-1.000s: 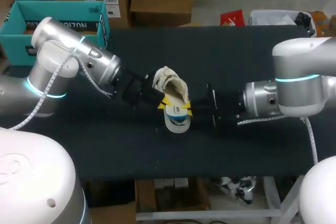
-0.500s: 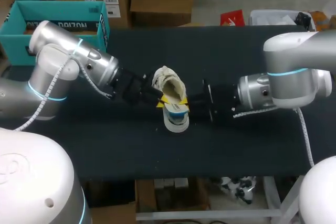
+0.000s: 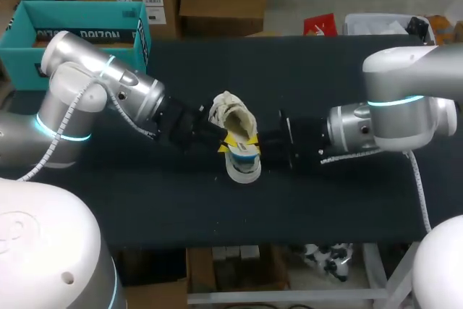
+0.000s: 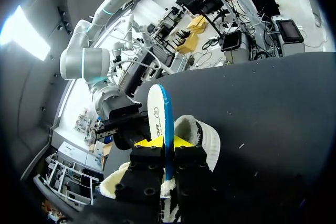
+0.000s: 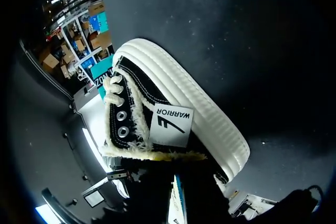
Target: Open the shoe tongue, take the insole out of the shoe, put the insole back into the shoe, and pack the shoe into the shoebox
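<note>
A black shoe (image 3: 233,115) with a white sole and fleece lining lies mid-table; its side and laces fill the right wrist view (image 5: 173,103). A white insole (image 3: 242,163) with a blue edge sticks out of its opening toward the front edge. My left gripper (image 3: 230,141) is shut on that insole (image 4: 157,114), which stands on edge between its yellow-tipped fingers, with the fleece collar (image 4: 202,135) just beside it. My right gripper (image 3: 269,144) sits shut against the shoe's right side and also shows beyond the insole in the left wrist view (image 4: 123,129). The insole's edge (image 5: 177,198) shows close under it.
A teal shoebox (image 3: 43,34) stands open at the back left corner of the black table (image 3: 325,77). Both arms lie low over the table, meeting at the shoe.
My right arm has come in leftward, a little further in from already at the shoe. The left gripper and the insole have hardly shifted.
</note>
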